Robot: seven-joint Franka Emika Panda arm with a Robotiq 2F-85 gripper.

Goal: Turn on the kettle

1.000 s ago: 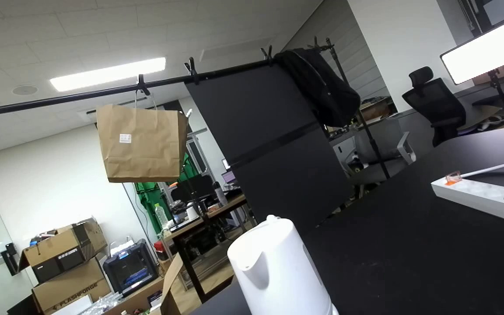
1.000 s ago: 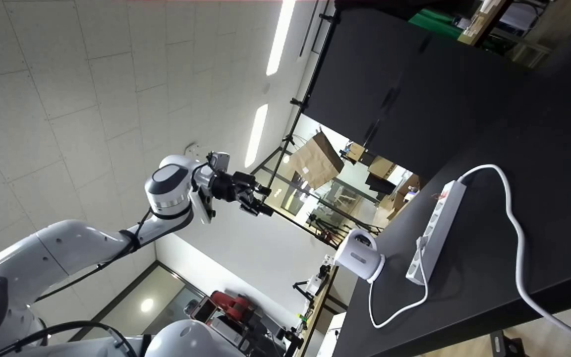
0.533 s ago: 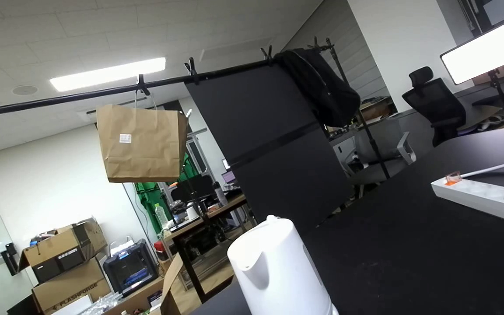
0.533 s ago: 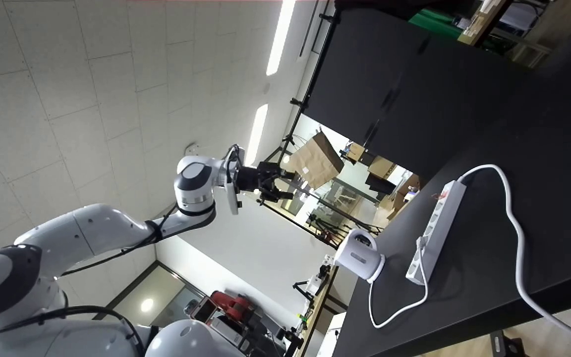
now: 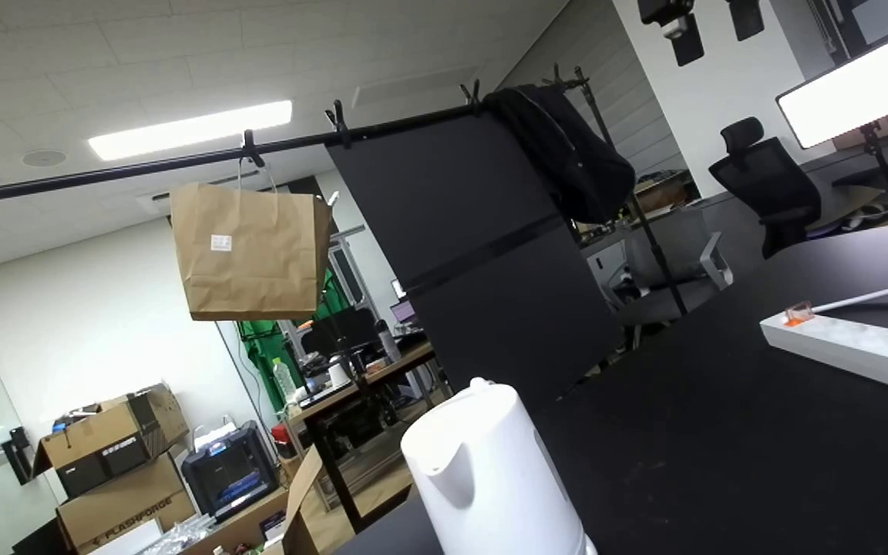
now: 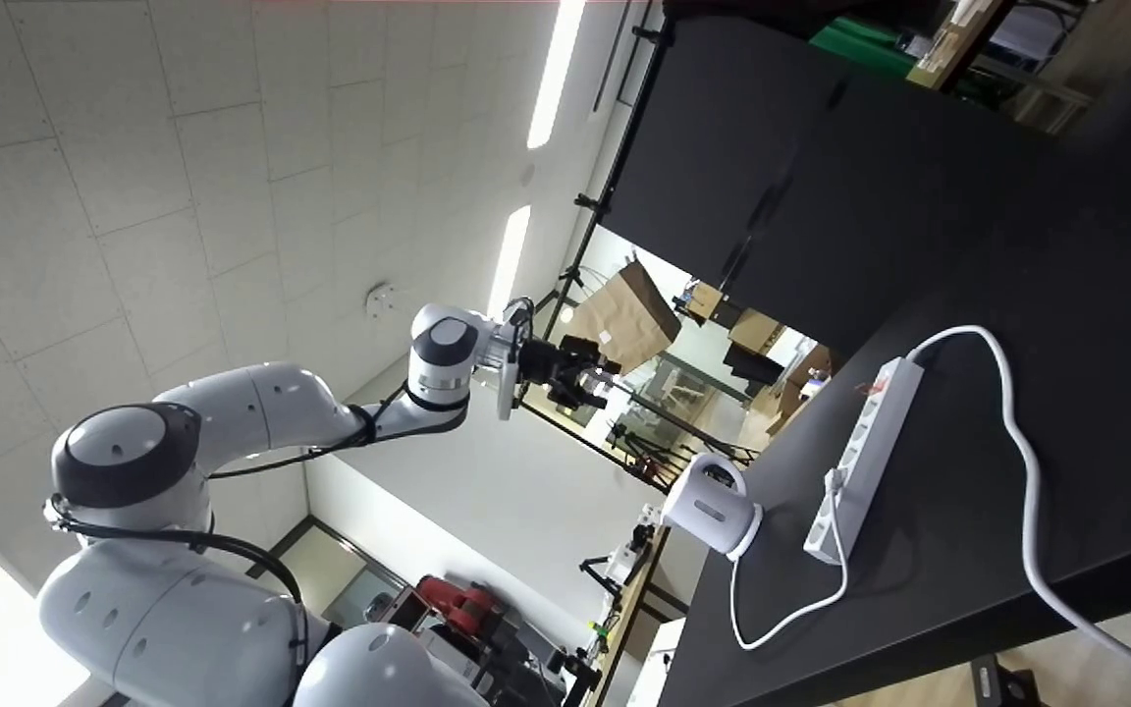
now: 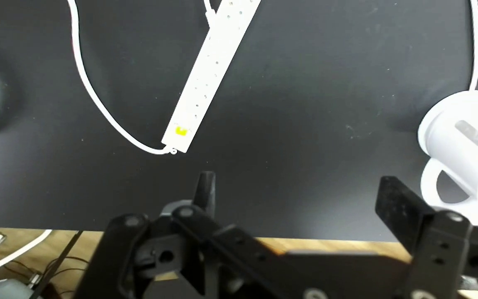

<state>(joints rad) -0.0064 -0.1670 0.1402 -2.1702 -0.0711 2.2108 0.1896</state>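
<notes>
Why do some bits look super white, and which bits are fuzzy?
In the wrist view, the kettle is washed out toward the right edge, probably from too much light, and the claw, close to the camera, looks fuzzy; in an exterior view, the lamp panel and ceiling light glare so brightly they're plain white.

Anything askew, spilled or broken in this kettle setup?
No spill or damage visible. The kettle sits on the black table; it looks askew in both exterior views, but the whole scene slants too, so probably just tilted cameras. Mildly odd: a paper bag hanging from the overhead bar in the background.
</notes>
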